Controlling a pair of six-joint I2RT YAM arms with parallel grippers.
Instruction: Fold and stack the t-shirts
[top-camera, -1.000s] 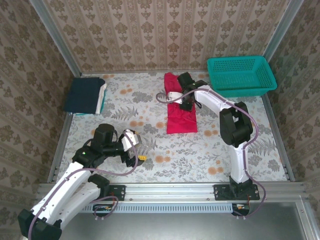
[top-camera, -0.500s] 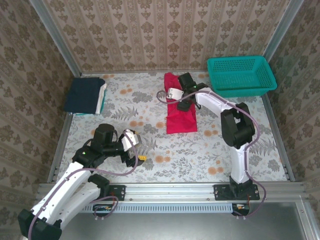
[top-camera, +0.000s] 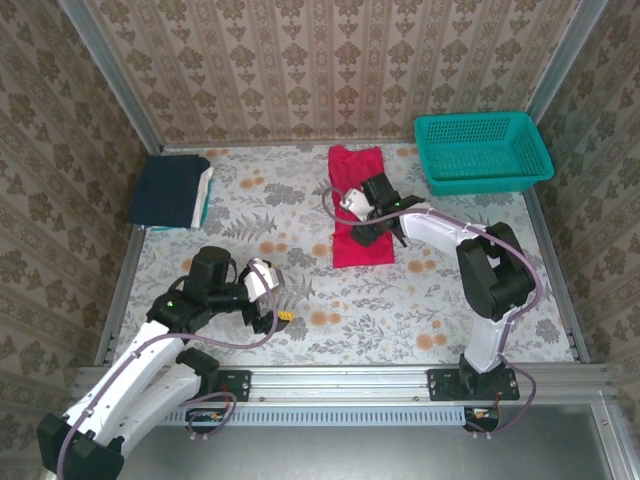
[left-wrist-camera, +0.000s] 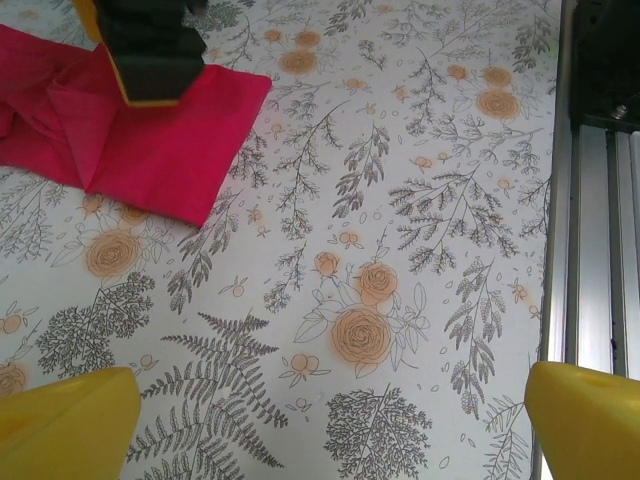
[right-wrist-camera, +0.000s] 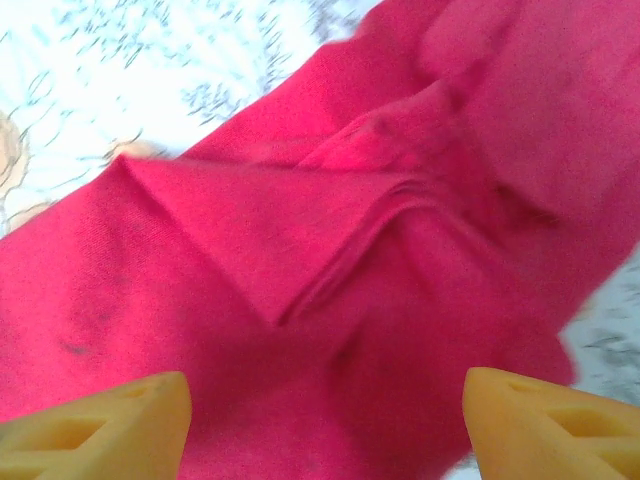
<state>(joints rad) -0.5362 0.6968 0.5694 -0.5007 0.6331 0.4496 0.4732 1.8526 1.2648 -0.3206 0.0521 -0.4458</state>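
Hovering jaws-apart over the half-folded red tee (top-camera: 360, 255), the right gripper (top-camera: 366, 230) looks mid-fold, needing an edge to pinch next; left gripper (left-wrist-camera: 320, 425) idles wide open.

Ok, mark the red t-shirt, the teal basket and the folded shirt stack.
red t-shirt (top-camera: 362, 250), top external view, its near end.
teal basket (top-camera: 480, 148), top external view, mesh floor.
folded shirt stack (top-camera: 170, 190), top external view, navy top shirt.
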